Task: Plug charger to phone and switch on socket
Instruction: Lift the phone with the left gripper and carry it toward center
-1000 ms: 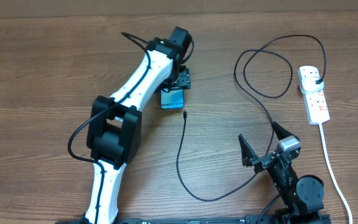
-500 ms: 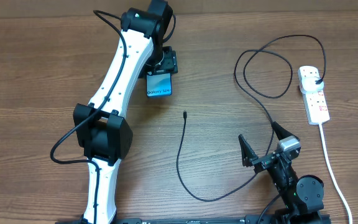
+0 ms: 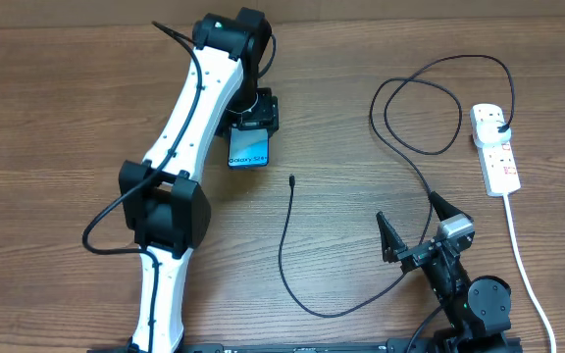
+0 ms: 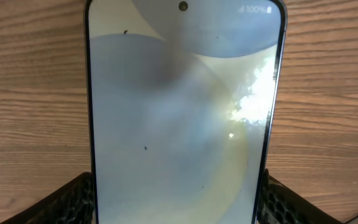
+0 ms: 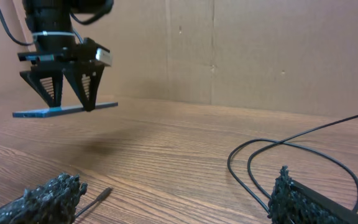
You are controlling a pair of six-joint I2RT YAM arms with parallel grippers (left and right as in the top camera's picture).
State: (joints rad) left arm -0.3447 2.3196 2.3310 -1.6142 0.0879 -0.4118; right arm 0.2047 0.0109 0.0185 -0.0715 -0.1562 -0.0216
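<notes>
My left gripper [image 3: 253, 116] is shut on the phone [image 3: 248, 148] and holds it flat above the table at the upper middle, screen up. The phone fills the left wrist view [image 4: 182, 112], with my fingers on both its long edges. In the right wrist view the phone [image 5: 67, 110] hangs in the air. The charger's black cable [image 3: 284, 250] lies loose on the table, its connector tip [image 3: 291, 180] free below and right of the phone; the tip also shows in the right wrist view [image 5: 102, 194]. Its plug [image 3: 501, 128] sits in the white socket [image 3: 495, 150]. My right gripper [image 3: 415, 231] is open and empty.
The socket's thick white cord [image 3: 525, 270] runs down the right side to the front edge. The black cable loops [image 3: 415, 108] between the phone and the socket. A brown cardboard wall [image 5: 241, 50] stands behind the table.
My left arm lifted the phone and swung it up and left, away from the connector tip, then turned it slightly. The right arm has not moved.
</notes>
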